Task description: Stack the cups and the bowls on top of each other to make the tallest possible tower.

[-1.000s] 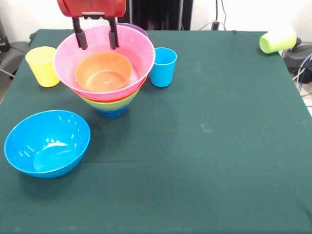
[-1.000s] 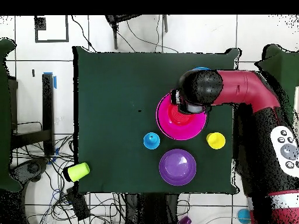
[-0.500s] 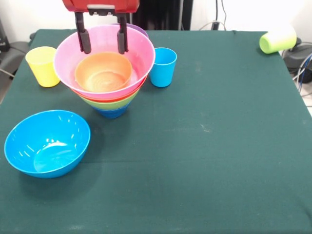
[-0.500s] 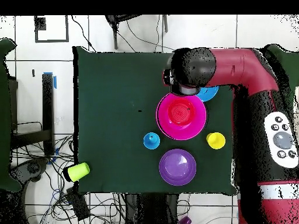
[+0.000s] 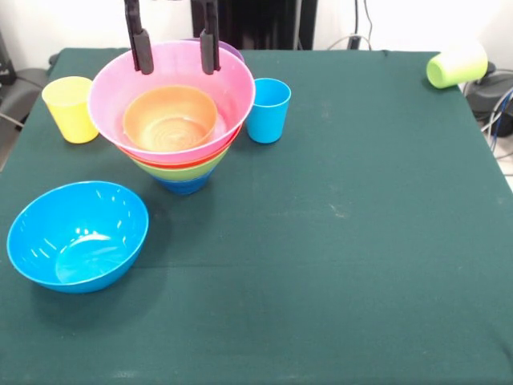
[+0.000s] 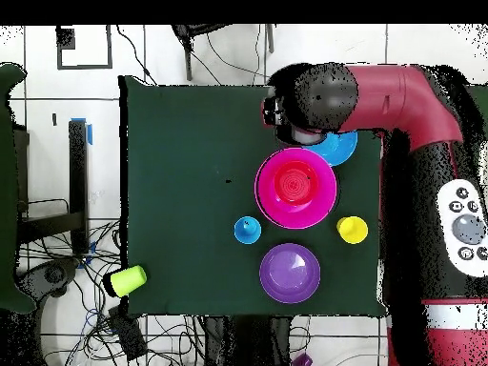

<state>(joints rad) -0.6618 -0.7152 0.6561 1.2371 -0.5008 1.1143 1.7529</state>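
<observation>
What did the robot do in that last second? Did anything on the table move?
The gripper, open and empty, rose out of the pink bowl, leaving the small orange bowl inside; seen from overhead, the arm swung off the tower toward the table's top edge. The bowls and all three cups stayed put.

Purple bowl mostly hidden behind tower; arm perhaps covers light blue bowl.

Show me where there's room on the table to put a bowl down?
The big bare green stretch between the blue cup and the tipped lime cup, down to the near edge. It's crowded around the tower, yellow cup and loose blue bowl.
</observation>
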